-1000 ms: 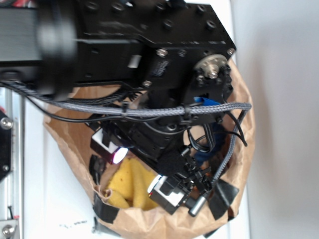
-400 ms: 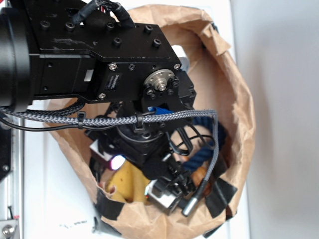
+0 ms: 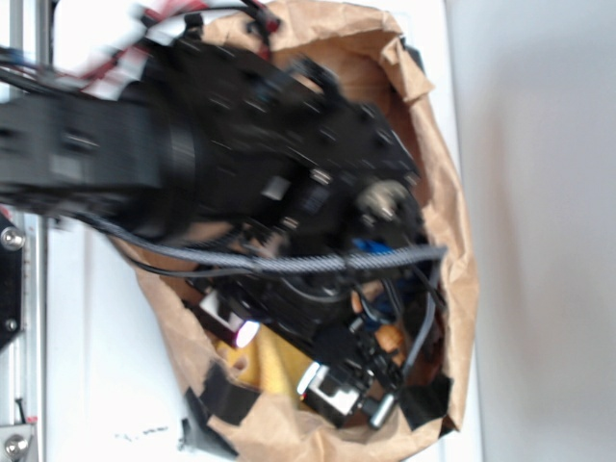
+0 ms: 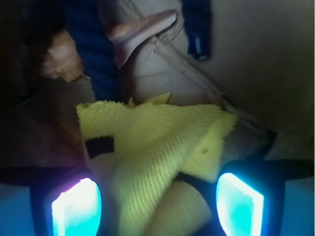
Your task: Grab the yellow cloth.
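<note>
Your arm (image 3: 241, 164) has dropped deeper into the paper bag (image 3: 452, 241) over the last second, so less of the cloth (image 4: 147, 142) shows from outside; you're closing in on the grab. The cloth lies crumpled on the bag's floor, right between your fingers (image 4: 76, 206), which stand wide and hold nothing. The gripper (image 4: 157, 206) has little room: the bag wall is close on one side, and the rope (image 4: 96, 54) runs just beyond the cloth's far edge.

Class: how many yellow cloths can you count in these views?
1. The yellow cloth lies inside the paper bag, between the open gripper fingers, beside the navy rope. Others may be hidden under the arm.
</note>
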